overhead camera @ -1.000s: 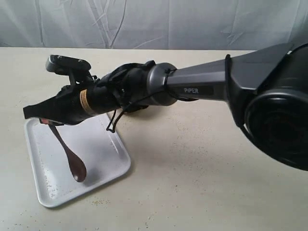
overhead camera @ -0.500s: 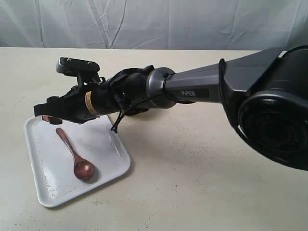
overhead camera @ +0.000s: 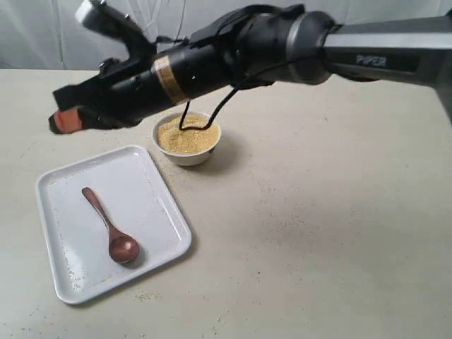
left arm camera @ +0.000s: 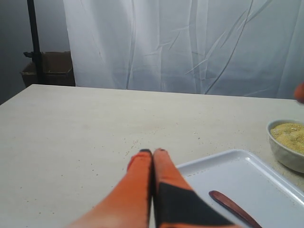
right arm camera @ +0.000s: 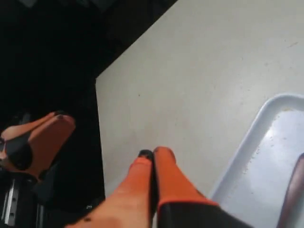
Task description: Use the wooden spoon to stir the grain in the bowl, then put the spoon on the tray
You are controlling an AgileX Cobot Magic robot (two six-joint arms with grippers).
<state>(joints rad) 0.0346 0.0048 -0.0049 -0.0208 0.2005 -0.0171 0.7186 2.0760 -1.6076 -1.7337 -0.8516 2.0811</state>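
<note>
The right arm (overhead camera: 282, 42) is reaching across from the right of the exterior view, well above the table (overhead camera: 318, 212). It is passing over the far rim of the bowl (overhead camera: 187, 158). A black cable (overhead camera: 183, 119) is dangling from the arm in front of the grain (overhead camera: 187, 138), which is heaping up to the bowl's rim. The right gripper (overhead camera: 63, 120) is hanging in the air beyond the tray's far-left corner. Its orange fingers are pressing together with nothing between them.

The left gripper (left arm camera: 153, 153) is likewise pinching shut and carrying nothing, pointing low over the table just beside the tray's edge.

The wooden spoon (overhead camera: 104, 220) is lying flat on the tray (overhead camera: 148, 198), scoop facing up and toward the near edge. The bowl is sitting just off the tray's far-right corner.

Stray grains are speckling the tray and the pale beige table along its near rim. A wrinkled white curtain (left arm camera: 190, 42) is hanging behind the table. In the left wrist view, a dark pole (left arm camera: 32, 38) and a cardboard box (left arm camera: 47, 71) are standing past the table's edge.
</note>
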